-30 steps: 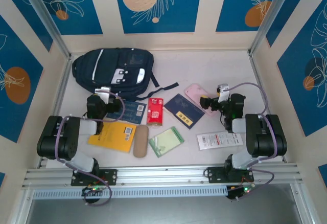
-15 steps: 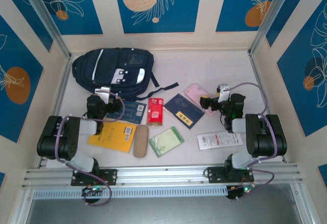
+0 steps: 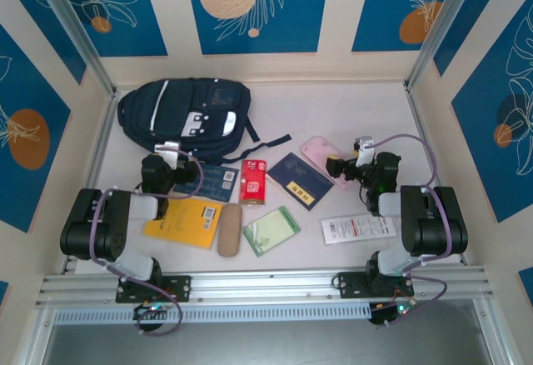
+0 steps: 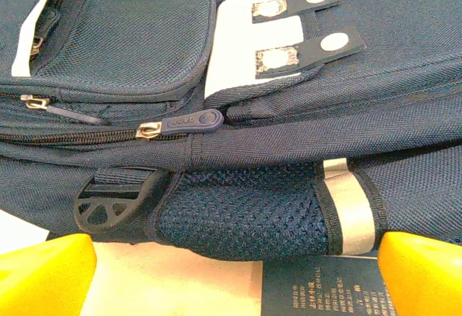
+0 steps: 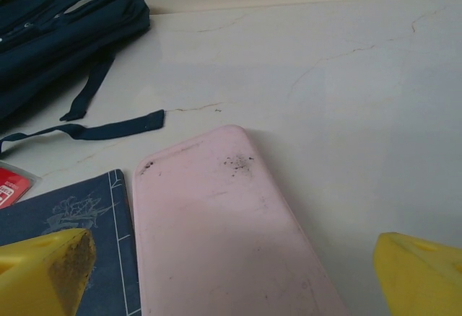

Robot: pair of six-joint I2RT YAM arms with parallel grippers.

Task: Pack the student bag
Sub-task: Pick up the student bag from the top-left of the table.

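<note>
The student bag (image 3: 187, 113) lies flat at the back left of the table, dark navy with pale reflective stripes. In the left wrist view its mesh side pocket (image 4: 238, 211) and a zip pull (image 4: 180, 123) are close in front. My left gripper (image 3: 171, 158) rests just short of the bag's near edge, its yellow fingertips (image 4: 43, 276) wide apart and holding nothing, so the left gripper (image 4: 234, 283) is open. My right gripper (image 3: 335, 167) is open over a pink case (image 5: 216, 229), its fingertips (image 5: 419, 273) astride the case and not closed on it. The bag (image 5: 58, 34) lies far left.
Between the arms lie a yellow book (image 3: 185, 219), a tan case (image 3: 230, 229), a green booklet (image 3: 271, 230), a red packet (image 3: 253, 182), a navy notebook (image 3: 297, 179), a dark blue booklet (image 3: 218, 180) and a white packet (image 3: 358, 228). A loose bag strap (image 5: 86, 130) trails towards the notebook (image 5: 79, 222).
</note>
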